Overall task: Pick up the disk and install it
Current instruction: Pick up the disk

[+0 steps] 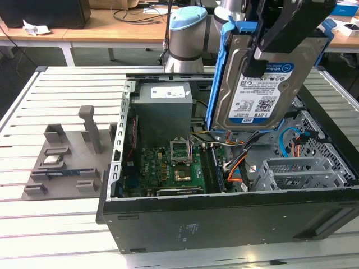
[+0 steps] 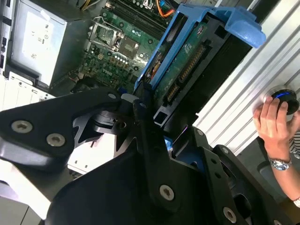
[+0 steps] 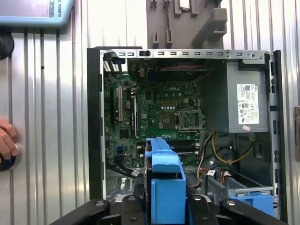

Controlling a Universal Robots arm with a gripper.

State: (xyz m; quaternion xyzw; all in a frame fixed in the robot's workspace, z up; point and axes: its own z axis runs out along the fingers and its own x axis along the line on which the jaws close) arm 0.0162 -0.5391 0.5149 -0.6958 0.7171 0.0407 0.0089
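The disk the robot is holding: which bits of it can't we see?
Exterior view: the black jaws cover the upper label of the disk and the top of its blue caddy.
Second wrist view: its label faces away; the jaws hide its gripped end.
First wrist view: the caddy stands edge-on, so the drive is hidden.

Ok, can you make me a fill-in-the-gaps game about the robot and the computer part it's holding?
1. The black gripper is shut on the flat silver disk, which sits in a ____ plastic caddy.
2. The disk hangs ____ the open black computer case.
3. Inside the case, the grey metal power-supply box sits beside a ____ circuit board.

Missing words: blue; above; green.
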